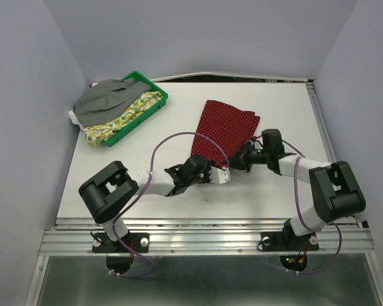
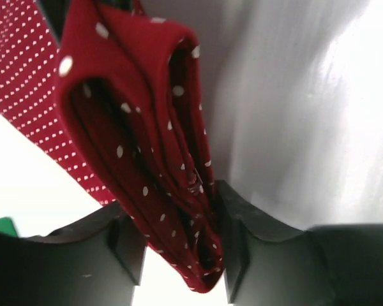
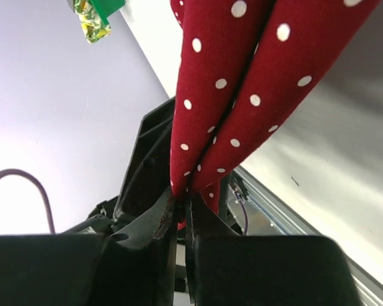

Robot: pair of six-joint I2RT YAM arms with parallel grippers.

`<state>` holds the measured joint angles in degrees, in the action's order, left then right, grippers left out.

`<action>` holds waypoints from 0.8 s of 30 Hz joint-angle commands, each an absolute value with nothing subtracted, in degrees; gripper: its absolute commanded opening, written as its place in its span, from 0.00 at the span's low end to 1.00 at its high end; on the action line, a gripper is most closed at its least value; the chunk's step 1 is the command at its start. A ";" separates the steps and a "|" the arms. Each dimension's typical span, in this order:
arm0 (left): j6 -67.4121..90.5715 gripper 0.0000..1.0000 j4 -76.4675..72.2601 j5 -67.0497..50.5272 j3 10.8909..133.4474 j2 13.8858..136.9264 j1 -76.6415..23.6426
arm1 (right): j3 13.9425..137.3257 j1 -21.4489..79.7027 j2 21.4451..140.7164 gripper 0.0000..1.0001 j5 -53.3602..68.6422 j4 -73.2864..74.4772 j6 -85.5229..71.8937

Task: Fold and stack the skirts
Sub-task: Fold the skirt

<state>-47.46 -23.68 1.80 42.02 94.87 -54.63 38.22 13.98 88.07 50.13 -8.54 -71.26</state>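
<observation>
Looking from the top camera, I count three skirts, one green tray (image 1: 158,95) and two grippers. The dark red skirt (image 1: 226,127) lies mostly flat on the table (image 1: 115,159), well apart from the tray, and its near edge is taken up between the left gripper (image 1: 221,176) and the right gripper (image 1: 240,157). The grey skirt (image 1: 107,99) and the lemon skirt (image 1: 124,118) are heaped in the tray, grey on top, both unfolded (as far as I can see). No stack exists yet. So I judge the task is near its beginning: the first fold of the first skirt is in hand, and two skirts are left untouched.

On the left wrist camera, a hanging fold of the red cloth sits between the two fingers (image 2: 124,248), touching one of them. I cannot tell if they already press it.

On the right wrist camera, the fingers (image 3: 147,191) are pressed together and pinch a doubled edge of the red skirt.
</observation>
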 commanded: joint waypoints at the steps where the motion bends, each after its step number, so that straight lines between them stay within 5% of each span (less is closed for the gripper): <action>1: -44.30 0.37 -26.02 5.45 42.98 93.78 -54.06 | 37.27 13.01 84.99 0.01 53.35 -11.34 -73.04; 7: -44.20 0.04 -21.91 4.40 43.06 91.85 -53.61 | 36.73 12.30 84.11 0.04 53.79 -8.37 -67.88; 9: -44.56 0.00 -18.74 2.47 44.29 91.41 -53.61 | 38.48 11.52 84.55 0.34 53.44 -2.24 -61.48; 13: -45.96 0.00 -9.16 0.26 48.07 91.14 -54.14 | 46.39 6.34 85.51 0.54 53.61 6.22 -52.59; 19: -49.92 0.00 2.80 0.88 51.67 92.90 -54.76 | 72.19 -2.28 99.48 0.47 57.75 36.95 -19.70; 21: -49.66 0.00 5.88 1.32 53.61 93.25 -55.28 | 74.44 -2.81 100.72 0.47 57.05 35.26 -23.70; 24: -48.52 0.00 10.88 1.93 57.90 94.91 -56.07 | 69.71 -2.03 99.32 0.47 56.25 13.25 -39.95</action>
